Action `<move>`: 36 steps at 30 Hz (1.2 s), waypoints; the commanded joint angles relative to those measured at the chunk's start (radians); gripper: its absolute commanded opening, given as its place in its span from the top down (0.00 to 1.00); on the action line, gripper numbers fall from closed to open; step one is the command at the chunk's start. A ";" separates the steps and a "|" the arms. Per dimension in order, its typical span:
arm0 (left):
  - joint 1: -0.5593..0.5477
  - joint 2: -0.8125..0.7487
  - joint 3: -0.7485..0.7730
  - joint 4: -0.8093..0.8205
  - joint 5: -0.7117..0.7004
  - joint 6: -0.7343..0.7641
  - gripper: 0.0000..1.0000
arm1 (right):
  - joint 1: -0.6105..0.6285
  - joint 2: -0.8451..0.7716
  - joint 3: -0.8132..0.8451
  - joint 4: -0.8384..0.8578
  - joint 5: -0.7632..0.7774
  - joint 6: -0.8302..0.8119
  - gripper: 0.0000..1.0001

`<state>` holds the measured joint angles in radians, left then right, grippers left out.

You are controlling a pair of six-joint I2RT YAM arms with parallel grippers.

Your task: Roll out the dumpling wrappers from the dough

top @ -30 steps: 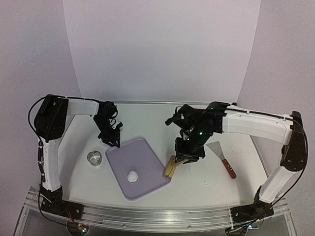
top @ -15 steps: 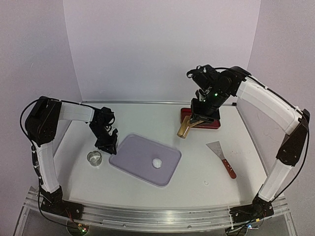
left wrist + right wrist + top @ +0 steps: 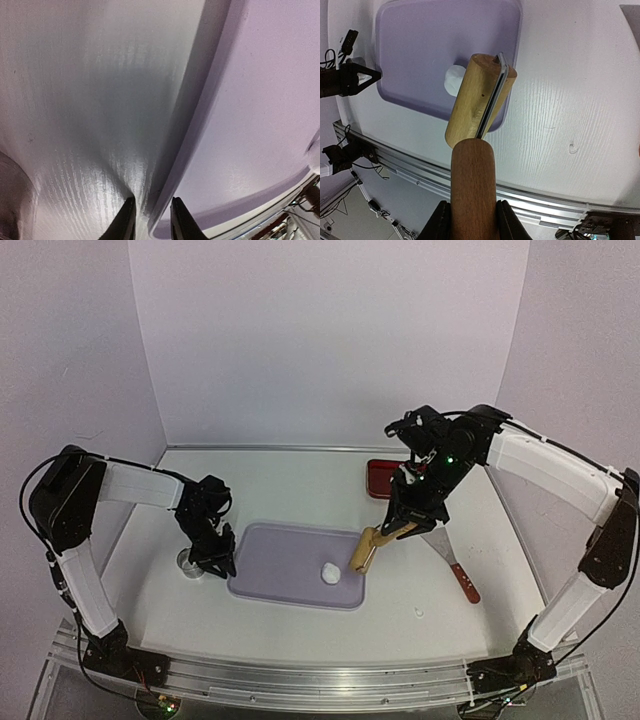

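The dough (image 3: 327, 573) is a small white lump at the right end of a purple board (image 3: 285, 560). My right gripper (image 3: 408, 520) is shut on the brown handle (image 3: 472, 185) of a wooden roller. The roller's pale head (image 3: 366, 550) hangs just right of the dough (image 3: 452, 80), over the board's right edge. My left gripper (image 3: 220, 562) is at the board's left edge. Its jaws stand narrowly apart astride the rim of the board (image 3: 260, 100), with a small gap beside the left finger (image 3: 126, 220). The dumpling wrappers are out of view.
A metal ring cutter (image 3: 188, 562) stands just left of the left gripper, partly hidden by it. A red tray (image 3: 383, 478) lies at the back right. A scraper with a red handle (image 3: 455, 568) lies right of the board.
The board has slid and turned so its long side runs along the table front, the left gripper moving with its edge. The right arm came down from the red tray, bringing the roller to the dough.
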<state>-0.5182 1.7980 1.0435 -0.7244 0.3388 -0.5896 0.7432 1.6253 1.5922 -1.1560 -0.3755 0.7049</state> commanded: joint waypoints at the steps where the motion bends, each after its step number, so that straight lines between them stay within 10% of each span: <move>1: 0.001 -0.039 -0.005 0.001 -0.021 -0.032 0.69 | 0.025 -0.012 0.004 0.102 -0.119 -0.005 1.00; 36: 0.000 0.061 0.099 0.003 -0.055 0.007 0.82 | 0.102 0.303 0.184 0.033 -0.093 -0.071 1.00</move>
<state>-0.5182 1.8394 1.1072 -0.7436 0.2883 -0.5919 0.8413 1.9282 1.7489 -1.0862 -0.4876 0.6656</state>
